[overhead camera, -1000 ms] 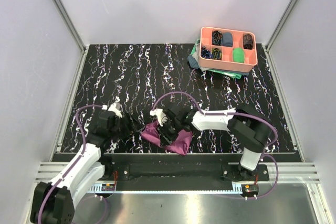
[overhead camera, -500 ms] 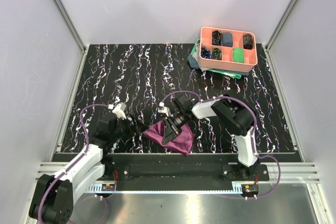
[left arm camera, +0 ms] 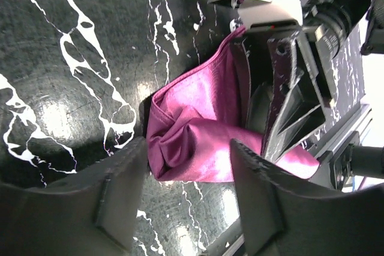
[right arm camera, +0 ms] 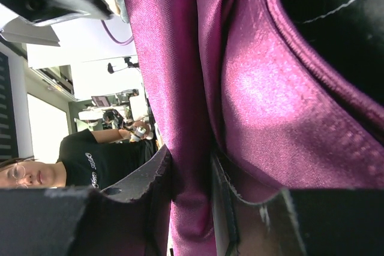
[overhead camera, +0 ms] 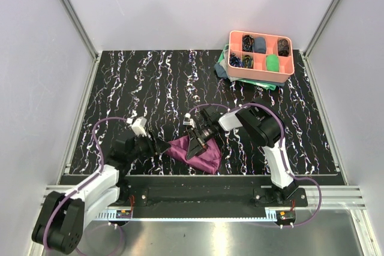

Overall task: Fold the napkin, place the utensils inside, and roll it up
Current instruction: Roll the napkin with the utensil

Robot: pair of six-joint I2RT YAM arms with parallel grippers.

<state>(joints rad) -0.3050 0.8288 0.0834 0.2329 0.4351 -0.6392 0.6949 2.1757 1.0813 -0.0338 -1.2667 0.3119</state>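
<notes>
1. The napkin lies bunched in a rough wedge on the black marbled table. It sits close to the near edge, between the two arms.
2. The right gripper comes down onto the napkin from the far side and pinches a raised fold of the purple cloth. In the right wrist view that fold runs straight down between the two fingers, which press it from both sides. More cloth spreads out to the right of the pinch.
3. The left gripper lies low over the table at the napkin's left end, with its fingers about half open.
4. In the left wrist view the crumpled, folded-over left end of the napkin sits just ahead of the left gripper's fingertips and partly in the gap between them. It cannot be told whether either pad touches the cloth.
5. From that end the napkin runs away toward the right gripper, whose dark fingers stand on the cloth at its far side.
6. Well apart, at the far right corner of the table, a pink compartment tray rests on a teal cloth.
</notes>
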